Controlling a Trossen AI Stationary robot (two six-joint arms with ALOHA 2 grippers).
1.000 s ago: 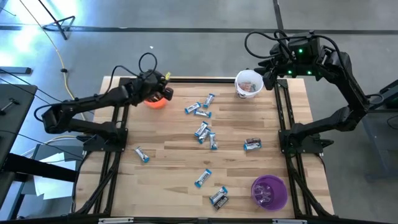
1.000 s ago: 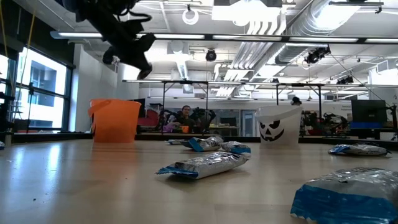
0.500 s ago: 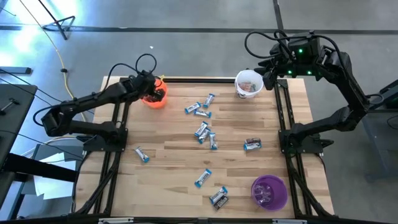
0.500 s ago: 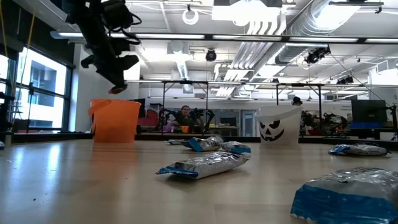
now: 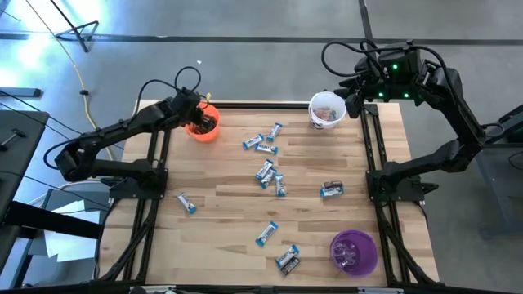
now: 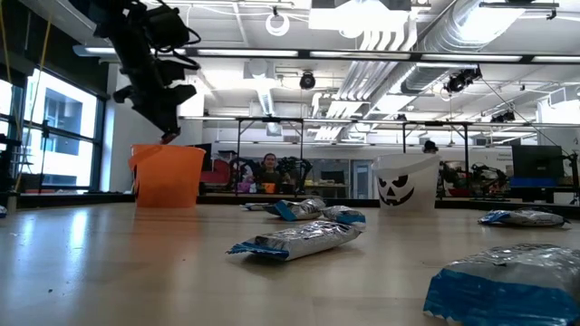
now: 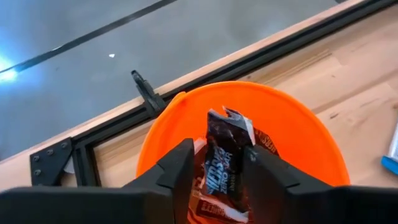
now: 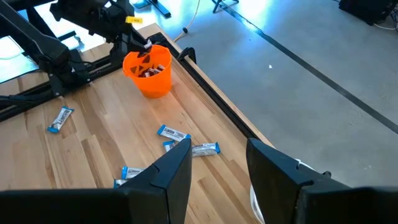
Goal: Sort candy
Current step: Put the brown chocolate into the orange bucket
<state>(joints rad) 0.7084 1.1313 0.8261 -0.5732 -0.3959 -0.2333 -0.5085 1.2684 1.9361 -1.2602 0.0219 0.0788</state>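
One dark brown candy bar point(image 7: 225, 163) stands between the fingers of the left gripper point(image 7: 214, 163), right above the orange cup point(image 7: 292, 134); whether the jaws clamp it or have let go I cannot tell. Beneath it, brown wrappers already lie in that cup. Farther out, about a dozen mostly blue-and-white candies point(image 5: 265, 172) remain scattered unsorted, while the right gripper point(image 8: 214, 163) waits open-jawed beside the white cup point(image 5: 327, 110).

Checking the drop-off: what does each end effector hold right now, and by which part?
A dark brown candy stands between the left end effector's fingers over the orange cup; gripped or released, unclear. Right end effector: nothing.
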